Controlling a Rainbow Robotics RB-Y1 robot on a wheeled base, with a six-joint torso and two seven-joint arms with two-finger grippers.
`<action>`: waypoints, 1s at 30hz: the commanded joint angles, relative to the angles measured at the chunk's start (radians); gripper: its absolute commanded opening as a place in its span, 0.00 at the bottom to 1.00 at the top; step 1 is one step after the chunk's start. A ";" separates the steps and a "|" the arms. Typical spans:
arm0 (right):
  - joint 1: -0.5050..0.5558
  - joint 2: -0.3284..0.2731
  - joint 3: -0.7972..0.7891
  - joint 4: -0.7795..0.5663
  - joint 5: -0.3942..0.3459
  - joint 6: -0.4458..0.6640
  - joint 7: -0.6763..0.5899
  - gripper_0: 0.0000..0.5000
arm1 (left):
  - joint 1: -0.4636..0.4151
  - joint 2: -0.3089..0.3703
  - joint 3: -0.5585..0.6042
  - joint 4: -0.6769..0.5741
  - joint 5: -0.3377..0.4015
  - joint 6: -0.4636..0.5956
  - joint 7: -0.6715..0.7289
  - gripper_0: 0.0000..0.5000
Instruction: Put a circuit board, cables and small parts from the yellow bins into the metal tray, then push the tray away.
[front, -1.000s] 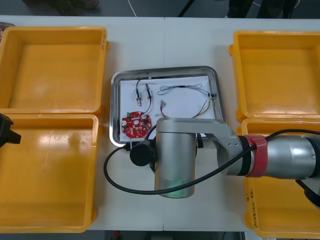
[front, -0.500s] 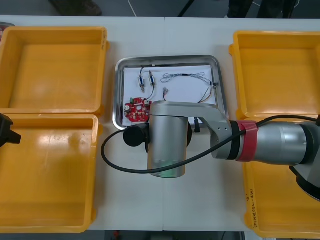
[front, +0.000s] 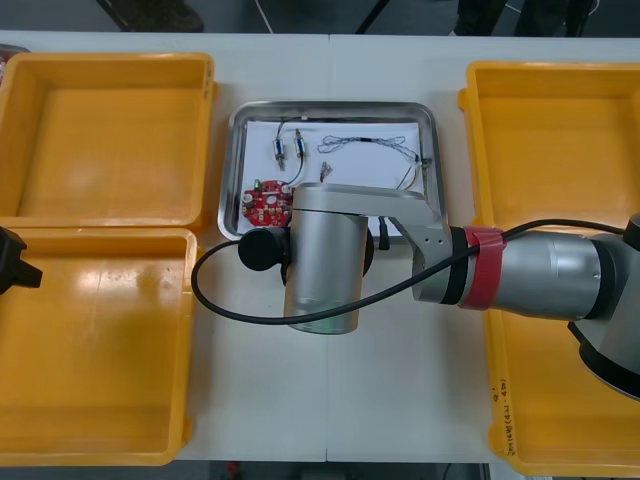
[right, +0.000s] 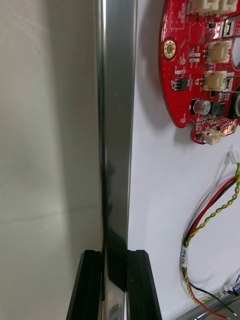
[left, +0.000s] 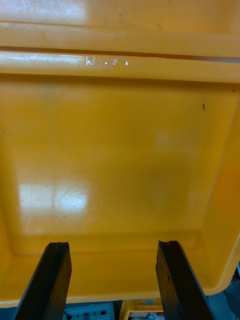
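Loading looks done: circuit board, cables and small metal parts sit in the metal tray, upper centre. The right gripper has its fingers clamped on the tray's rim, so only the push is left. The left gripper hangs wide open, holding nothing, over a yellow bin.

silver cylindrical right arm with a red ring, looping black cable and flat black fingers.

Little writing is legible. Dark scribbles on the rim of the square yellow plastic bin at lower right, and print on the white tag of the red-and-yellow twisted cable, are too small.
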 joint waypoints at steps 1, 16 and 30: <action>-0.049 0.023 -0.042 -0.005 0.007 -0.023 -0.012 0.00 | 0.019 0.042 0.030 -0.003 -0.009 0.007 -0.038 1.00; -0.069 -0.015 -0.042 0.036 0.047 -0.135 0.028 0.00 | 0.019 0.042 0.030 -0.003 -0.009 0.007 -0.038 1.00; -0.109 -0.026 -0.040 0.160 0.038 -0.264 0.052 0.00 | 0.019 0.042 0.030 -0.003 -0.009 0.007 -0.038 1.00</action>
